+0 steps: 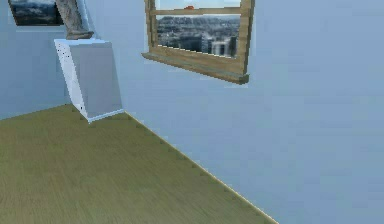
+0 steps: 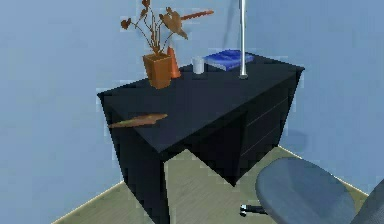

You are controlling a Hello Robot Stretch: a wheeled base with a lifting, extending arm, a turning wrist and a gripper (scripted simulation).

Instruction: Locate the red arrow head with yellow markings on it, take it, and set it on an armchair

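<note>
The gripper's state cannot be told. A dark desk (image 2: 215, 95) stands against the blue wall. Near the desk's front left corner lies a thin, flat, reddish-brown pointed thing (image 2: 138, 121), possibly the arrow head; yellow markings cannot be made out on it. Along the desk's back edge stand an orange pot (image 2: 157, 70) of dried plants, a white cup (image 2: 198, 65), a blue book (image 2: 225, 58) and a pale upright pole (image 2: 243, 35). A grey chair (image 2: 305, 195) sits near the desk's right end.
</note>
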